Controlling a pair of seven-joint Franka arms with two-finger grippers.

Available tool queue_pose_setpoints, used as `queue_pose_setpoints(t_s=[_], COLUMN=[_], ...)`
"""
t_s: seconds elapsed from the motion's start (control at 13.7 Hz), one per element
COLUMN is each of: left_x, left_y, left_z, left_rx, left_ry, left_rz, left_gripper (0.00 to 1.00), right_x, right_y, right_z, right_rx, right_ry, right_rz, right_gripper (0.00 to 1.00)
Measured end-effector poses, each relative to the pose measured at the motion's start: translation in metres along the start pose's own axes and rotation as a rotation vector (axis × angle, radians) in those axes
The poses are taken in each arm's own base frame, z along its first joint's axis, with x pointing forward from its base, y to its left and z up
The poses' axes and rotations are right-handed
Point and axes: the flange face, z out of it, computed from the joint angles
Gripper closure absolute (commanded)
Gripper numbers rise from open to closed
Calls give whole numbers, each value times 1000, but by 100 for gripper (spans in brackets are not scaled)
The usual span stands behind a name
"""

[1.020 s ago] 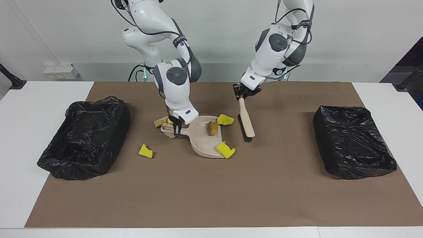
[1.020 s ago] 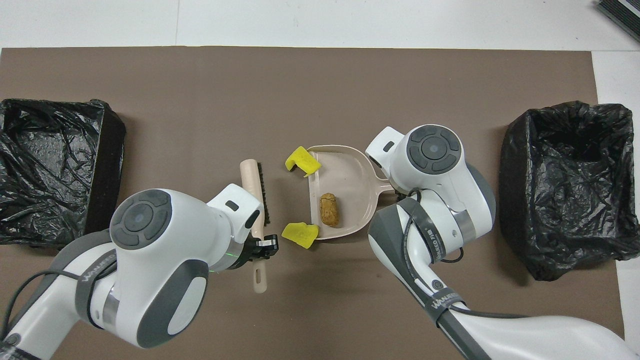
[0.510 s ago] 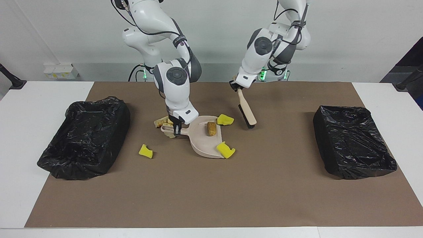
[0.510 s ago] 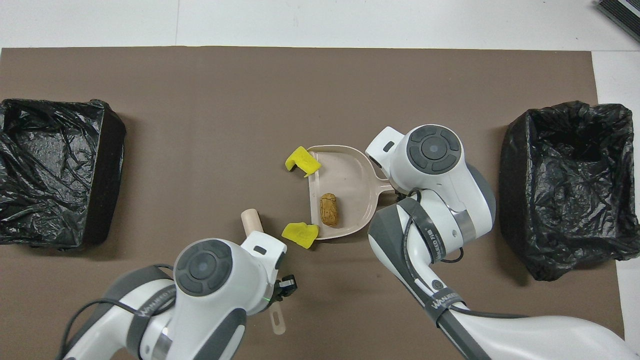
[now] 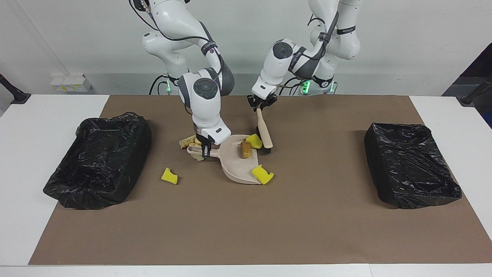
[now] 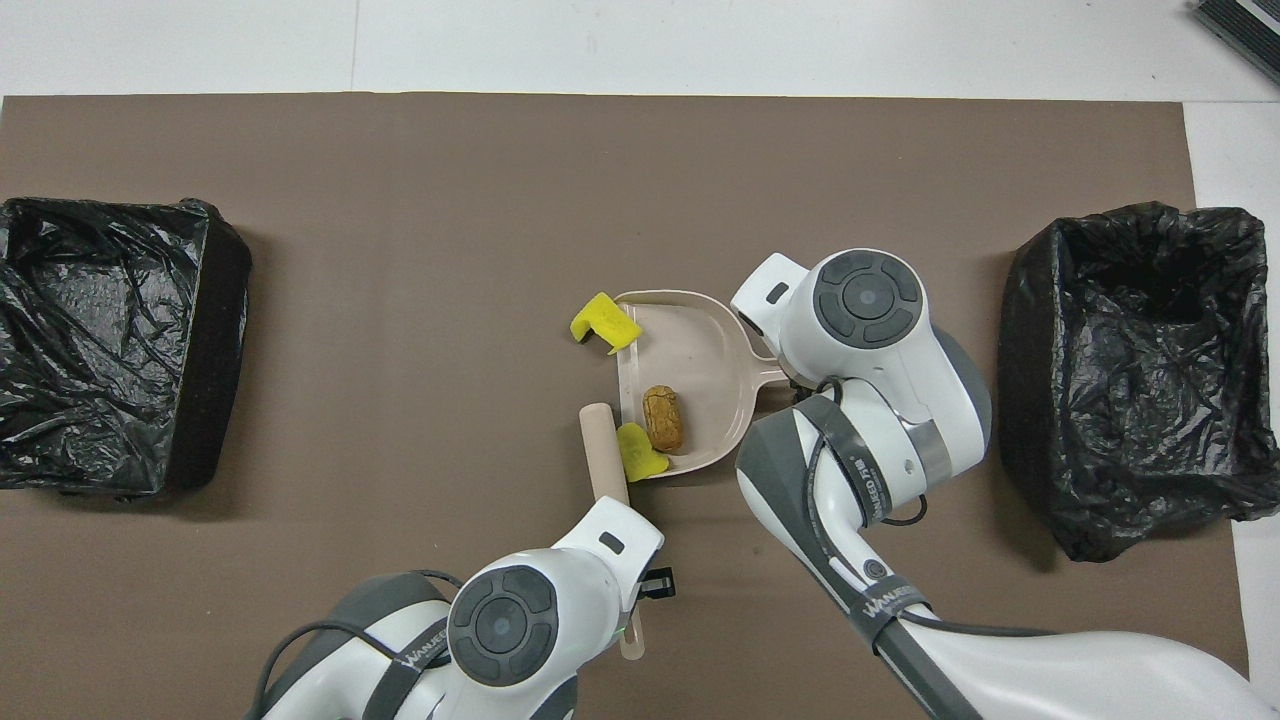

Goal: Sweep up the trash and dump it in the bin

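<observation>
Brush (image 5: 264, 132) now against yellow scrap (image 5: 254, 141)

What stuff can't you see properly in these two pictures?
- Overhead view: the tan scraps beside the dustpan handle and the lone yellow chunk are covered by the right arm.
- Overhead view: the right gripper on the handle is hidden under its own wrist.
- Overhead view: the brush bristles are hidden under its beige back.
- Both views: what lies inside the two black bins is too dark to tell.
</observation>
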Motion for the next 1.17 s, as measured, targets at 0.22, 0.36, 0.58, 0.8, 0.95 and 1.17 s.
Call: queue_pose_setpoints(t_s=[0.22, 0.36, 0.58, 0.8, 0.95, 1.17], left_x=[11, 40, 105, 159, 190, 198], left_y=[5, -13, -55, -68, -73, -70], left_z=[-11, -24, -45, -67, -69, -46], left_rx=[-16, 16, 110, 157, 196, 226], left_ry=[9, -5, 33, 44, 54, 2], left_rz=[51, 105, 153, 197, 206, 240], left_gripper=[100, 100, 100, 100, 100, 100], right_x=[0, 0, 0, -1, -1, -1], right_y=[0, 0, 0, 0, 0, 0], right_z=[0, 0, 0, 0, 0, 0], right_rx=[0, 0, 0, 0, 1, 1], right_ry=[0, 0, 0, 0, 0, 0], right_rz=[0, 0, 0, 1, 2, 2], right_gripper=[100, 100, 100, 100, 100, 100])
